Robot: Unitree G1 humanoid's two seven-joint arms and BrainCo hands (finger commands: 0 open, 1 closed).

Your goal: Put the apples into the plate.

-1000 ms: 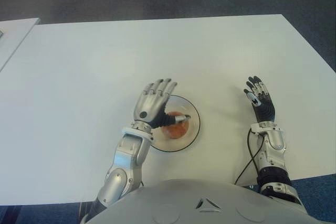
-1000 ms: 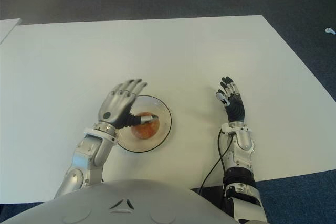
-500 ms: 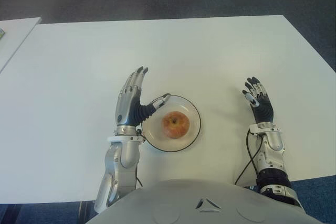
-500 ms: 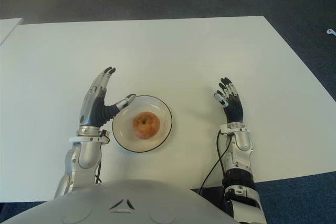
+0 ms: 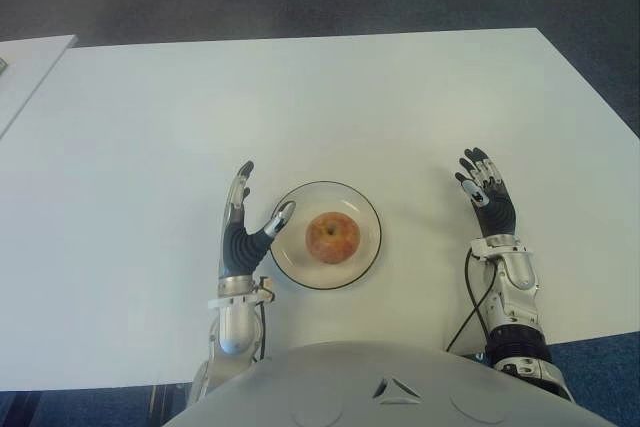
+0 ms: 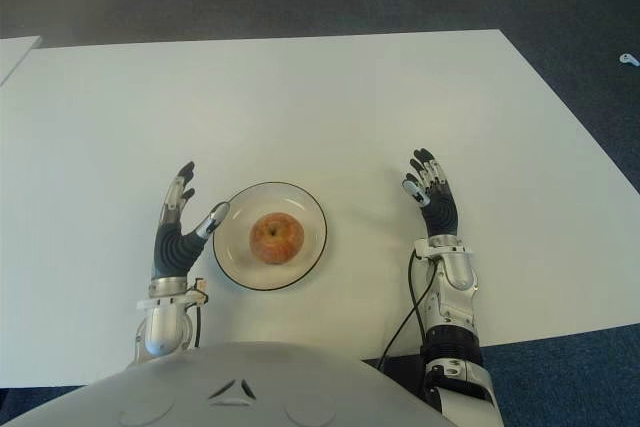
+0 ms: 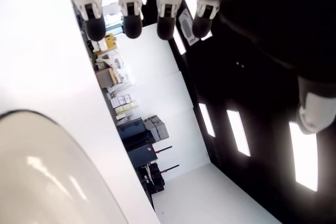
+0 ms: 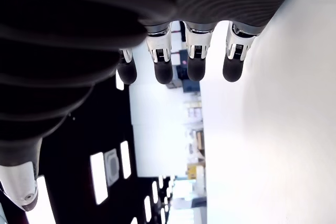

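One apple [image 5: 333, 237] sits in the middle of the plate [image 5: 363, 209], a round, pale dish with a dark rim that lies on the white bench [image 5: 300, 97], close to the near edge and roughly midway between the bench's left and right edges. Going from left to right: the left robot hand [image 5: 243, 232] stands edge-on just beside the plate's left rim, its four fingers straight and pointing toward the far edge, its thumb [image 5: 279, 218] angled out toward the plate so that its tip shows over the rim. Nothing is held in that robot hand (its wrist view shows the straight fingertips [image 7: 131, 22] with the room behind them, and bare bench and the curve of the plate's rim to one side). The apple, reddish with yellow patches, is touched by neither robot hand. Well apart from the plate on its right side, the right robot hand [image 5: 483, 192] is raised over the bench, palm turned toward the plate, its fingers [image 8: 195, 61] extended with a slight curl and holding nothing. A dark cable [image 5: 468, 307] runs along the right forearm to the near edge.
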